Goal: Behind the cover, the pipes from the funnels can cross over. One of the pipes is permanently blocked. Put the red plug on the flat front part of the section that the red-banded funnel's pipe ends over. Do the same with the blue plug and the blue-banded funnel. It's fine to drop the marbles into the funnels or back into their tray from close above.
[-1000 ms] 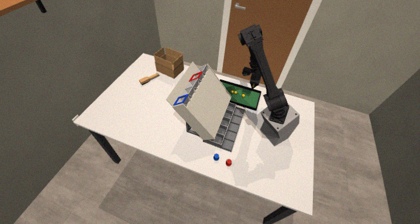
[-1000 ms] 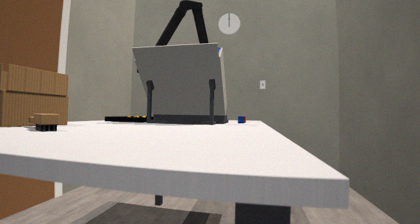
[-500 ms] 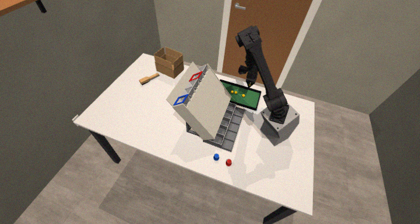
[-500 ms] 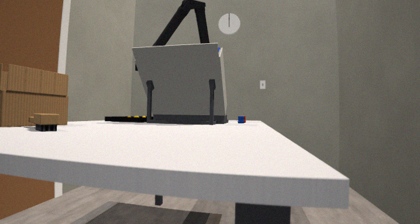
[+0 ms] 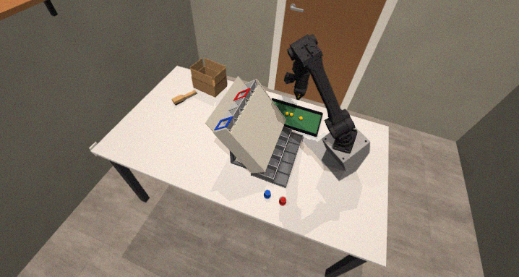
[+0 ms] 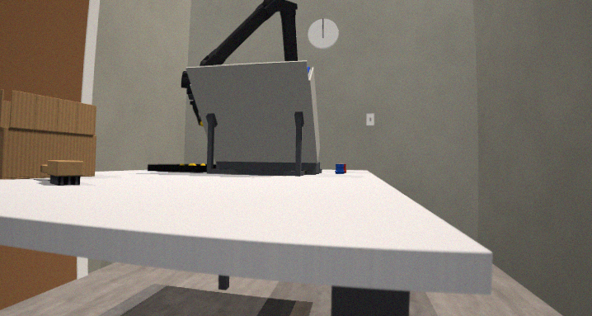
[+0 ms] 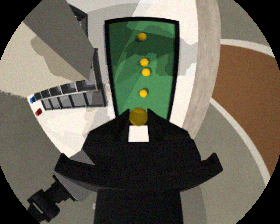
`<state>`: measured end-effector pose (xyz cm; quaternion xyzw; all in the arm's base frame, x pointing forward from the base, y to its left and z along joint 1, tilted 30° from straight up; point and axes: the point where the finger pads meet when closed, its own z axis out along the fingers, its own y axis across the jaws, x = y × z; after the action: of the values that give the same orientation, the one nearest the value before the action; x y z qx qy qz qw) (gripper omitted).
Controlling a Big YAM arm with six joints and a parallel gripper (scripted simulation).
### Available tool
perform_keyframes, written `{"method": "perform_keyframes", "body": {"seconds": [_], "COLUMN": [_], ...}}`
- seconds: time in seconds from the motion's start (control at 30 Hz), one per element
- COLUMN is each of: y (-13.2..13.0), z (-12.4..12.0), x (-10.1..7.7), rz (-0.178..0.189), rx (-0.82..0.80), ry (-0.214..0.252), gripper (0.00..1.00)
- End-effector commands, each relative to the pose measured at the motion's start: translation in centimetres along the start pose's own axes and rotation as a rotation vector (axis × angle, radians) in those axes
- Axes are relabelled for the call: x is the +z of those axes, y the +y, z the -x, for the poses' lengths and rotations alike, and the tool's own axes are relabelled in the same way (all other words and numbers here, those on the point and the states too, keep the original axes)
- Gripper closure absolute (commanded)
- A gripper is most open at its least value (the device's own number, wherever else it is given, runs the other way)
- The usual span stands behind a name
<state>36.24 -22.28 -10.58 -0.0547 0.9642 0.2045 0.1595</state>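
My gripper is shut on a yellow marble and holds it high above the near end of the green marble tray. Three more marbles show in the tray from the top view. The tilted cover stands left of the tray. On its top are the red-banded funnel and the blue-banded funnel. The grey sectioned tray lies under the cover's low end. The blue plug and the red plug stand on the table in front of it.
A cardboard box and a wooden brush are at the table's far left. The arm's base stands right of the marble tray. The pipes behind the cover are hidden.
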Motion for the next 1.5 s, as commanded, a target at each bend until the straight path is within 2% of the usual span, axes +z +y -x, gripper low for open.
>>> {"method": "perform_keyframes", "body": {"seconds": [0.0, 0.27, 0.77, 0.83, 1.33, 1.47], "y": [-0.1, -0.1, 10.7, 10.7, 19.4, 19.9], "z": [0.8, 0.8, 5.0, 5.0, 9.0, 9.2], "x": [0.1, 0.1, -9.6, -9.6, -17.3, -17.7], "rz": [0.002, 0.008, 0.006, 0.006, 0.009, 0.009], "rx": [-0.01, -0.019, -0.007, -0.007, -0.023, -0.022], "ry": [0.003, 0.009, -0.197, -0.197, -0.365, -0.373], "gripper": [1.0, 1.0, 1.0, 1.0, 1.0, 1.0]}}
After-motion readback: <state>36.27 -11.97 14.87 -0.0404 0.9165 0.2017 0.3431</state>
